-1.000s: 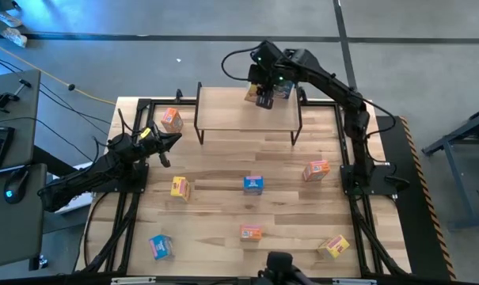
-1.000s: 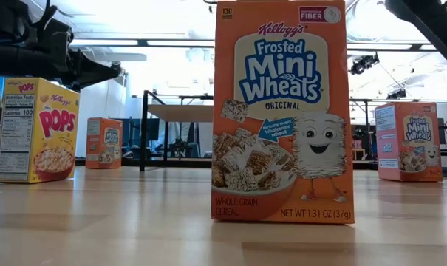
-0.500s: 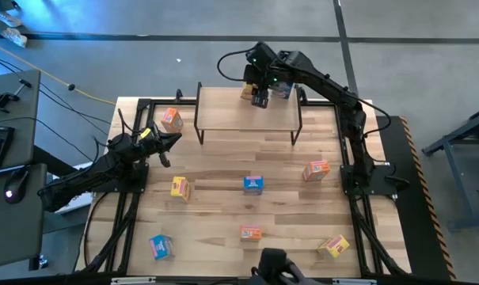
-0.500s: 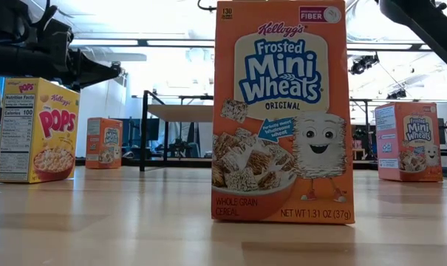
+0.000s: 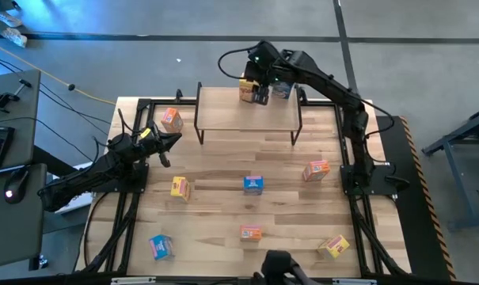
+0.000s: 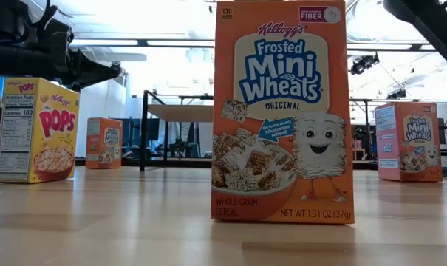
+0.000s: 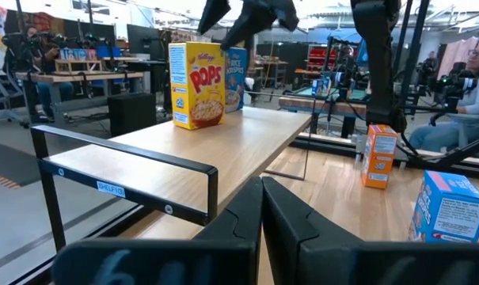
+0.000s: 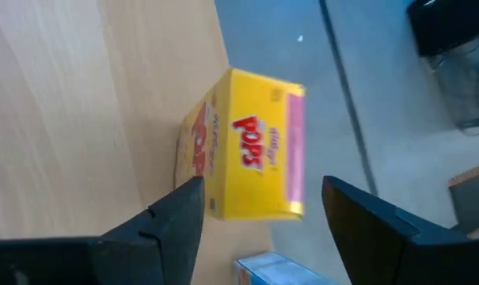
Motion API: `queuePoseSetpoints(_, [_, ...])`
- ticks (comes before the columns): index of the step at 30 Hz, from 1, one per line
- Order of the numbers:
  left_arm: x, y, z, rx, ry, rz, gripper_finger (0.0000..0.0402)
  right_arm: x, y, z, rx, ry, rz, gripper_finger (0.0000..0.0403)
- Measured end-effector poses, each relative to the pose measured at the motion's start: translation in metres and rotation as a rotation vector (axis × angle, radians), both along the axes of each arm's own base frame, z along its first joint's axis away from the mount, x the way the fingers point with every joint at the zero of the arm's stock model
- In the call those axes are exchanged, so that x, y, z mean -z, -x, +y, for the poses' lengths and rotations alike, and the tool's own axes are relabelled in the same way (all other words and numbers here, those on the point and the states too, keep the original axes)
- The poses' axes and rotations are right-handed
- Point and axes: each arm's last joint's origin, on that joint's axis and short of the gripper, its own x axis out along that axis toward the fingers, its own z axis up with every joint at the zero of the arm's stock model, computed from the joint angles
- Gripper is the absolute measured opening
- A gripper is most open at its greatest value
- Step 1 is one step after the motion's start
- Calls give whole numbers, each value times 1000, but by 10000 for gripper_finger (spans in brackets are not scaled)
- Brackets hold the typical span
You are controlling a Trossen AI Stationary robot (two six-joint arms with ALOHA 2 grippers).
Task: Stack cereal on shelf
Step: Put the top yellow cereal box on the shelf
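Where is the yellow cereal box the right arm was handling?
In the high view, the yellow box stands on the shelf near its back edge, beside a blue box, with the open right gripper above it.

Low view: big orange box [image 6: 281,111] fills the middle, top edge cut off, hides most of the shelf [image 6: 180,112] behind it. Overhead, right gripper [image 5: 259,89] covers part of the yellow Pops box [image 5: 245,89]; box prints too small to read there. Right wrist view: blue box [image 8: 275,269] cut by the frame edge. Left wrist view: left gripper [image 7: 264,207] fingertips pressed together, base blurred
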Motion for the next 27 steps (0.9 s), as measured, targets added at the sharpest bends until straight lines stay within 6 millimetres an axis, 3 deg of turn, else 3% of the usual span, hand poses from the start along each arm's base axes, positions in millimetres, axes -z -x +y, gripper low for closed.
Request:
queuePoseSetpoints(6, [0,0,0,0,2,0,3,-27,15,25,16,34,-47,214])
queuePoseSetpoints(11, [0,0,-1,25,20,-9,3,-31,24,42,28,-24,-38,135])
queuePoseSetpoints(15, [0,-1,-1,52,30,-13,1,-13,24,44,21,-68,-28,39])
queuePoseSetpoints(17, [0,-1,-2,70,42,-21,1,-4,25,46,-12,-97,-77,11])
queuePoseSetpoints(27, [-6,-3,-1,98,105,-61,0,55,61,83,-138,21,-531,4])
